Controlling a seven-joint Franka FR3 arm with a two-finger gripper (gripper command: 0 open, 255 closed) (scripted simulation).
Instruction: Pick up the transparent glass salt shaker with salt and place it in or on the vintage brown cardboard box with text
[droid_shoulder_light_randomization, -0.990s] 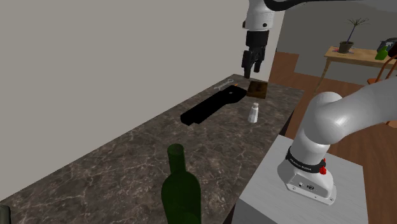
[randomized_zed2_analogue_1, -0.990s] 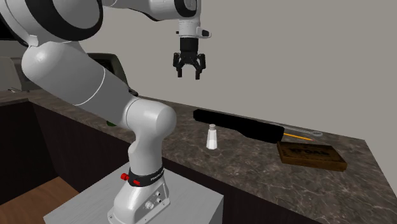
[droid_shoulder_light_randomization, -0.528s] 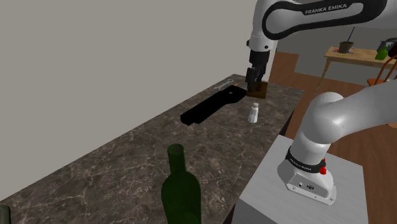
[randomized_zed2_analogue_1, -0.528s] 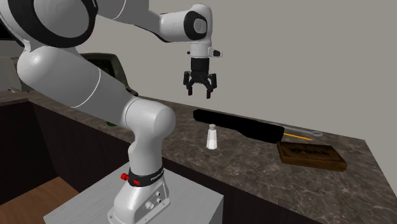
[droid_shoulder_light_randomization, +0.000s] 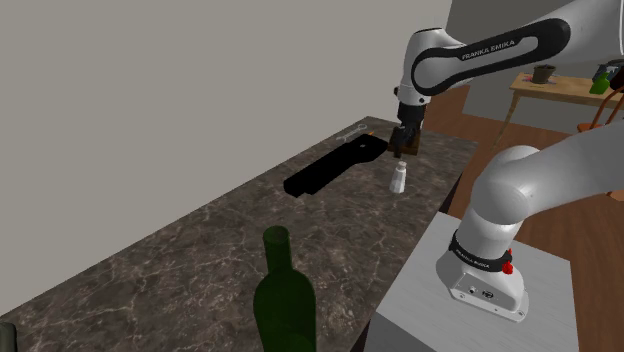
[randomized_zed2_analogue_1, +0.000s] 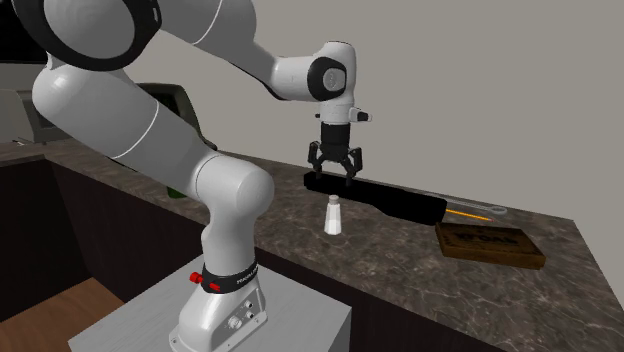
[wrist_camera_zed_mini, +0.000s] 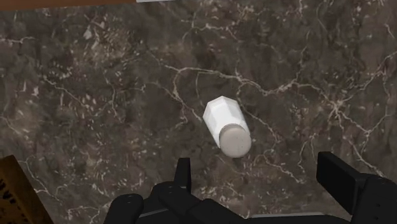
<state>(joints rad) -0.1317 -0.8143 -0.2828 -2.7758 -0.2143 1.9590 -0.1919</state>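
The salt shaker (droid_shoulder_light_randomization: 398, 177) (randomized_zed2_analogue_1: 333, 215) (wrist_camera_zed_mini: 225, 125) is small and white with a grey cap, standing upright on the dark marble counter (droid_shoulder_light_randomization: 240, 240). My gripper (droid_shoulder_light_randomization: 399, 148) (randomized_zed2_analogue_1: 335, 173) (wrist_camera_zed_mini: 254, 175) hangs open a short way above it, fingers spread wide with nothing between them. In the wrist view the shaker lies just ahead of the gap between the fingers. The flat brown box with text (randomized_zed2_analogue_1: 489, 244) (droid_shoulder_light_randomization: 410, 139) lies on the counter beyond the shaker, toward the second exterior view's right; its corner (wrist_camera_zed_mini: 19, 191) shows in the wrist view.
A long black object (droid_shoulder_light_randomization: 333, 167) (randomized_zed2_analogue_1: 375, 197) lies on the counter beside the shaker. A wrench (randomized_zed2_analogue_1: 470, 209) rests behind the box. A dark green bottle (droid_shoulder_light_randomization: 283, 298) stands near in the shoulder view. The counter edge runs close to the shaker on the stand side.
The gripper has come down steadily and shifted toward the shaker, from high above the counter to just above it. It stayed open. The shaker and box have not moved.
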